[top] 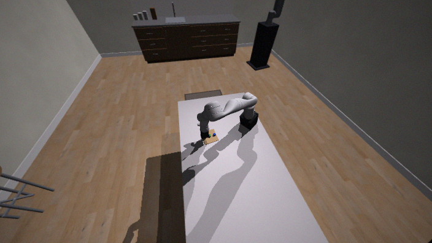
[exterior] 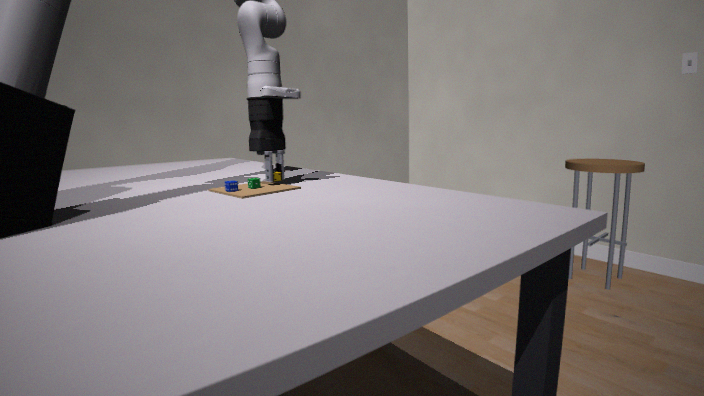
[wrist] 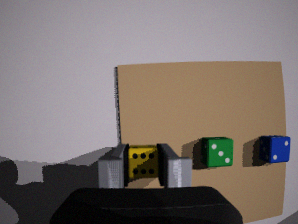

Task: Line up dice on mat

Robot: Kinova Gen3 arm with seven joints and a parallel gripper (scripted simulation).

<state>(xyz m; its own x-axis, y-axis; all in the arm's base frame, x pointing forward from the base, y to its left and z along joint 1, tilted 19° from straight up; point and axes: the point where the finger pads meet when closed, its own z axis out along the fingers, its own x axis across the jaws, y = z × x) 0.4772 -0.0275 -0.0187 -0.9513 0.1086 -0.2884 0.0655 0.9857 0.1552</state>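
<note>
A tan mat (wrist: 200,129) lies flat on the white table; it also shows in the side view (exterior: 254,189) and the overhead view (top: 210,137). A blue die (wrist: 273,149) (exterior: 231,185) and a green die (wrist: 214,152) stand on the mat in a row, also seen from the side as blue and green (exterior: 253,182). My gripper (wrist: 142,158) is shut on a yellow die (wrist: 143,161) with black pips, low over the mat's far end, in line with the other two. From the side the yellow die (exterior: 277,176) sits between the fingers just above or on the mat.
The arm's black base (top: 248,121) stands on the table beyond the mat. A round stool (exterior: 604,215) stands off the table to the right. The table edge lies near the mat on one side.
</note>
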